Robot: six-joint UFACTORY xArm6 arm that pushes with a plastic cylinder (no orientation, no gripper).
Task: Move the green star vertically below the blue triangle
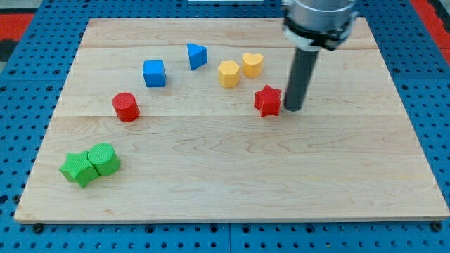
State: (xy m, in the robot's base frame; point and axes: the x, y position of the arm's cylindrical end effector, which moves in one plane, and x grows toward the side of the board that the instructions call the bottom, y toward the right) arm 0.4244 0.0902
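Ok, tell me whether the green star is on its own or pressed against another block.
Pressed against another: the green star touches a second green block at the board's lower left. My tip is far off, beside the red star.

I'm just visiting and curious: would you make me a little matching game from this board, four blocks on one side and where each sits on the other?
Blocks:
1. red star
2. blue triangle
3. red cylinder
4. green star

Places:
A. touching another green block, near the view's bottom left
B. just left of my tip
C. right of the blue cube, toward the view's top
D. below and left of the blue cube

Pairs: 1-B, 2-C, 3-D, 4-A
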